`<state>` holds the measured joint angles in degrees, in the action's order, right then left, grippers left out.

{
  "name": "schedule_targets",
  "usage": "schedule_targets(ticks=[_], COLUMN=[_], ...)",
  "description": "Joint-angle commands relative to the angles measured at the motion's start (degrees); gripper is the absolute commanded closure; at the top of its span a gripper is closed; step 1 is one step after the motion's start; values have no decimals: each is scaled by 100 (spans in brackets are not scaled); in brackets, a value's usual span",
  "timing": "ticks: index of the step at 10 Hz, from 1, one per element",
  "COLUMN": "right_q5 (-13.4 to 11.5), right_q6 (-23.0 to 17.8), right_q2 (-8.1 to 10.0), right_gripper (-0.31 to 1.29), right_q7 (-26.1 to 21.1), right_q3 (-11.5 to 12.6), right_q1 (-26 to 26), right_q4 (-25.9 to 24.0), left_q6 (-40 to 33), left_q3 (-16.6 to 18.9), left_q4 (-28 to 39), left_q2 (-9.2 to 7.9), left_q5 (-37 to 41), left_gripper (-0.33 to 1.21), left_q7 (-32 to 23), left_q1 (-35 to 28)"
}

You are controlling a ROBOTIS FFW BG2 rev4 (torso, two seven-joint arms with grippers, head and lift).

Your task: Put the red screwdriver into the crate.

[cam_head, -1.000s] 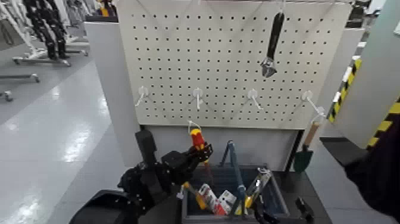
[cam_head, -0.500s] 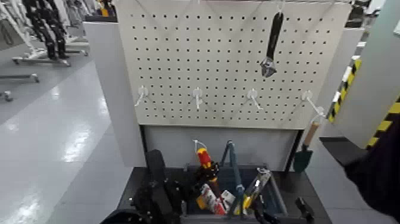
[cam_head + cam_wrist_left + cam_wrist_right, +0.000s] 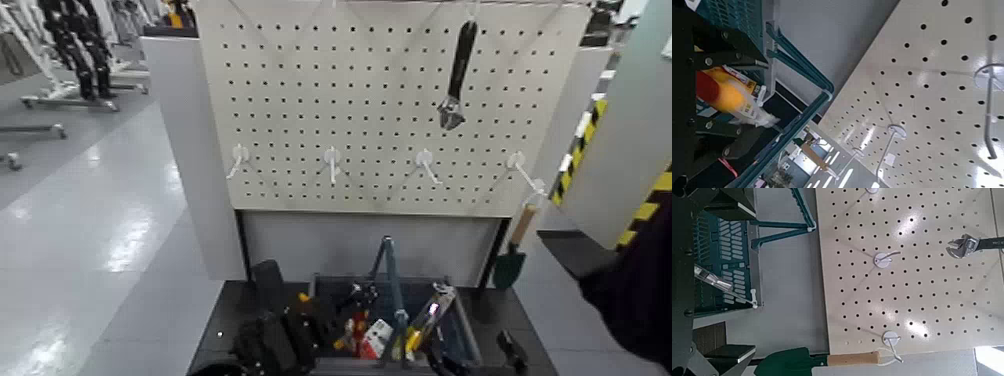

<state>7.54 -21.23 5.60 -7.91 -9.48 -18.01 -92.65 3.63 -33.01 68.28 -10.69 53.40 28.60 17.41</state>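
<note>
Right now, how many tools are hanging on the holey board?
2: the wrench up high on the right, and the green trowel by the bottom-right corner. The view cuts off the board's top.

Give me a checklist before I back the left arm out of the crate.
1. Left gripper open around the red screwdriver's handle: ok.
2. Left gripper over the crate: ok.
3. Screwdriver resting on the crate's contents or floor: cannot tell; the gripper hides it in the head view.
4. Left gripper clear of the screwdriver: not ok; the handle lies between its jaws.
5. Right gripper, at the crate's right side, open and empty: ok.
</note>
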Motion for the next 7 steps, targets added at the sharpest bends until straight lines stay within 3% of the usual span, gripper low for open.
schedule_targets(ticks=[1, 4, 7], right_q5=[2, 2, 2], right_q6=[5, 31, 5], right_q2=[2, 11, 20], right_gripper=[12, 12, 12], right_q7=[0, 0, 0], right_q3=[-1, -1, 25], right_q1=[-1, -10, -28], right_q4=[1, -16, -25], left_q6=[-512, -1110, -1620], left_q3=[-162, -65, 427], left_q4=[98, 503, 1364], left_q2=[-12, -73, -170], left_q5=[-32, -831, -2141], left_gripper=[15, 14, 13], left_q7=[-65, -381, -1102], left_q1=[-1, -71, -378])
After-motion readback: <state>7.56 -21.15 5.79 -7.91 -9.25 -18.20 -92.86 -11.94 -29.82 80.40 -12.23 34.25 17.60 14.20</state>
